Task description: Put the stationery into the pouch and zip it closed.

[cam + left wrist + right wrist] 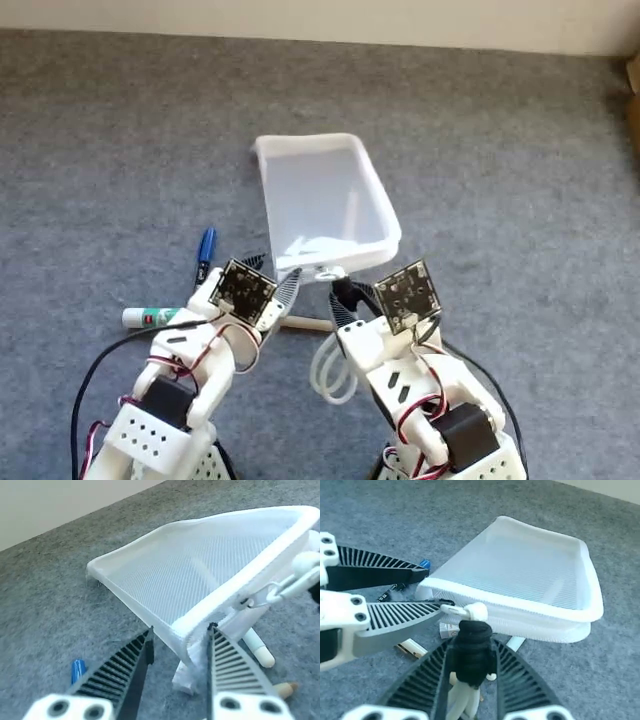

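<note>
High view: the pouch [325, 200] lies gaping on the carpet [500, 150], a blue pen [205, 250] outside it; left wrist view: the left hand [180, 630] is spread astride its corner, likely bracing it; right wrist view: the right hand [473, 647] pinches the zipper pull [471, 630], placed to close it.

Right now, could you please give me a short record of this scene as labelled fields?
pouch: white mesh, lying ahead of both arms
left gripper: open, jaws either side of the pouch's near corner
right gripper: shut on the zip pull
outside the pouch: blue pen, white marker, pencil
</note>
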Available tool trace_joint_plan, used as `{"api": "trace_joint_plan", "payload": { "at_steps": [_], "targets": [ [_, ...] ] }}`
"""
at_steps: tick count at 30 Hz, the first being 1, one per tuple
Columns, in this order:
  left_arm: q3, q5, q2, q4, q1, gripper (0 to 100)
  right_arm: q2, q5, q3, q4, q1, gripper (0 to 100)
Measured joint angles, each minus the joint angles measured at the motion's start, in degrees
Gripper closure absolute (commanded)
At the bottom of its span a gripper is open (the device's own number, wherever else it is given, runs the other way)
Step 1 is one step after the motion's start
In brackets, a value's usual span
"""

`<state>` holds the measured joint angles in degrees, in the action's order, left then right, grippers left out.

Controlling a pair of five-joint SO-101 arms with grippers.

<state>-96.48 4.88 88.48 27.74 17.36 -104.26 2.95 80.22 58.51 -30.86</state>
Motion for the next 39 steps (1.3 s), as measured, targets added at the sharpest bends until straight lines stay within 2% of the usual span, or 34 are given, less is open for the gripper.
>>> {"api": "trace_joint_plan", "payload": {
  "at_steps": [4,14,17,27,35,39],
  "targets": [
    [0.00,0.00,-0.70,-1.67,-0.09,93,0.00,0.00,0.00,1.58,0.00,99.4],
    [0.00,0.00,-0.79,-2.11,-0.26,94,0.00,0.18,0.00,2.81,0.00,99.4],
    [0.00,0.00,-0.79,-2.11,-2.02,99,0.00,0.18,0.00,2.81,0.00,99.4],
    [0.35,-0.26,-0.79,-2.29,-6.42,99,0.00,0.35,0.00,2.81,6.59,99.4],
    [6.24,-0.26,-0.70,8.09,-11.08,99,0.00,0.35,0.00,2.81,11.52,99.4],
    [6.77,-0.26,-0.79,9.14,-12.22,99,0.00,0.35,0.00,2.81,13.71,99.4]
  ]
}}
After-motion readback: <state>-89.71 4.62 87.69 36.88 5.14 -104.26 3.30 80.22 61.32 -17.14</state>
